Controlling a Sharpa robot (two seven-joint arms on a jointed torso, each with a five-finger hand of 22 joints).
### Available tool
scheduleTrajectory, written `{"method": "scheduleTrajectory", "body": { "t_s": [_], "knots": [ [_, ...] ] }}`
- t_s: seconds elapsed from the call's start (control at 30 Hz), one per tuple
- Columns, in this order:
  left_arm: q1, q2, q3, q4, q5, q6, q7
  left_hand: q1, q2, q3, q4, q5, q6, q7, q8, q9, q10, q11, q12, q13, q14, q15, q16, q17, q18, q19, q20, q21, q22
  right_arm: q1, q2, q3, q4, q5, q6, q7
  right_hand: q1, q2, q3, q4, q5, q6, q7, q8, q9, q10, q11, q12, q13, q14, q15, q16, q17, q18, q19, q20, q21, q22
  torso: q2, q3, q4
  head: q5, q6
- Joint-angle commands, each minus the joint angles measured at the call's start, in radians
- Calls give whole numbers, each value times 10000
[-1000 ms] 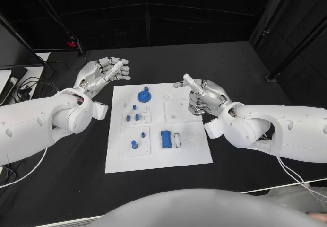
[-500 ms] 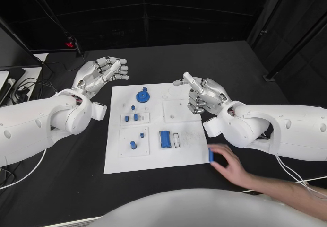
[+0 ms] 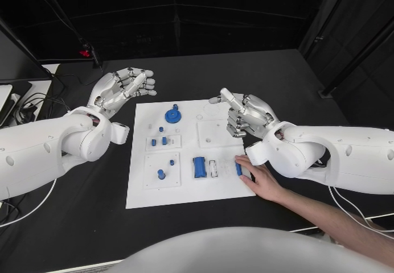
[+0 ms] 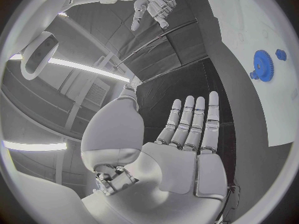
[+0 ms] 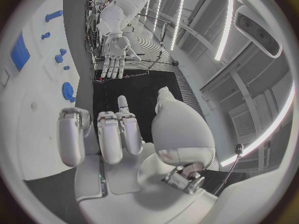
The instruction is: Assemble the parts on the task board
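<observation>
My left hand point(image 3: 124, 85) spread, right hand point(image 3: 243, 116) half-curled, both empty; person's hand point(image 3: 261, 181) sets blue part point(image 3: 239, 169) (prob. light, rigid; pinch its sides) on task board point(image 3: 189, 192).

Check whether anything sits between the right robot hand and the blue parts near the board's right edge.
Yes: a person's hand reaches onto the board, holding a blue part, just below the right robot hand.

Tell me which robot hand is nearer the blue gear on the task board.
Left. The left hand hovers off the board's far-left corner, close to the blue gear; the right hand hangs over the board's right edge, farther away.
</observation>
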Motion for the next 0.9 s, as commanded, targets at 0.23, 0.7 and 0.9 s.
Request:
{"method": "scheduleTrajectory", "body": {
  "t_s": [0.23, 0.7, 0.9],
  "knots": [
    [10, -9, 7, 0, 56, 85, 181, 3, 156, 104, 24, -58, -78, 1145, 60, 9, -78, -2, 86, 12, 58, -13, 41, 12, -40, -67, -17, 17, -24, 14, -15, 3, 8, -431, -124, -209, 171, 57, -50, -32, 79, 56, -21, 65, -2, 1040, -48, 43, 2631, 1057, -67, 24, 2634, 72, 125, -84, 18, 2151, 1, -1, -2, -105, 1],
    [9, -26, 7, 0, 56, 104, 143, 63, 249, 162, 18, -24, -104, 1145, 96, 7, -90, -2, 115, 11, 63, -15, 58, 9, -34, -61, -16, 31, -43, 14, -204, 3, 83, -1321, -987, -1026, 325, 88, -225, -23, 251, 248, 109, 159, -21, 1040, 128, 43, 2631, 1057, 71, 24, 2634, 85, 87, -41, -18, 2123, 2, 3, -5, -210, 1],
    [9, -51, 7, 15, 56, 96, 114, 76, 265, 172, 17, -14, -108, 1146, 103, 7, -92, -2, 120, 10, 63, -15, 60, 9, -33, -58, -16, 35, -46, 15, -716, 1, 338, -3485, -1691, -2683, 682, -5, -188, -23, 1009, 1434, 171, 644, 167, 1040, 283, 43, 2631, 1057, 191, 24, 2634, -65, 584, 144, 452, 2368, -4, -2, 28, -307, 1]
  ]
}}
